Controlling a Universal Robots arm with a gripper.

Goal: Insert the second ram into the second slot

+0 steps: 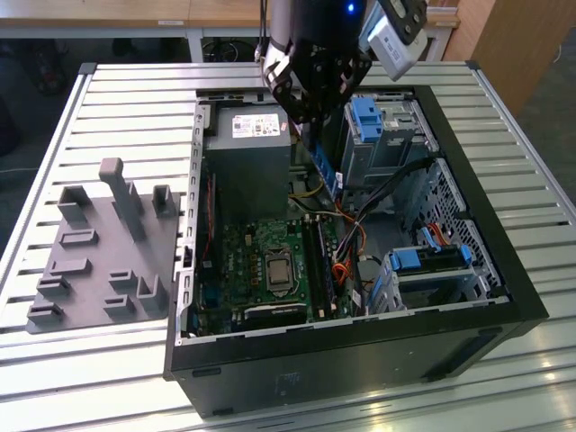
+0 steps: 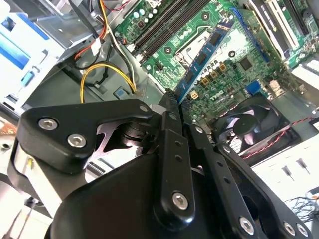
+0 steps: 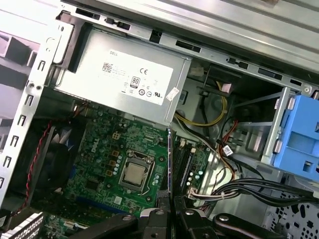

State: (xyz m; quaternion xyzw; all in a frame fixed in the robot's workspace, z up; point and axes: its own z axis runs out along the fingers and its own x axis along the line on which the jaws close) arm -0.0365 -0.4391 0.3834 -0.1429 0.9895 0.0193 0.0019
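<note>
Above the open case (image 1: 360,351), the gripper (image 2: 172,102) pinches the second ram (image 2: 204,52), not yet seated, with the memory slots (image 1: 320,265) at its six o'clock in the exterior view.

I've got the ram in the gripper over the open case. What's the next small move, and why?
Probably a small turn of the gripper at about the same height, bringing the stick parallel to the memory slots before lowering. The gripper is shut on the second ram, which hangs above the motherboard; in the first wrist view its edge runs at an angle to the slots, not yet seated.
</note>
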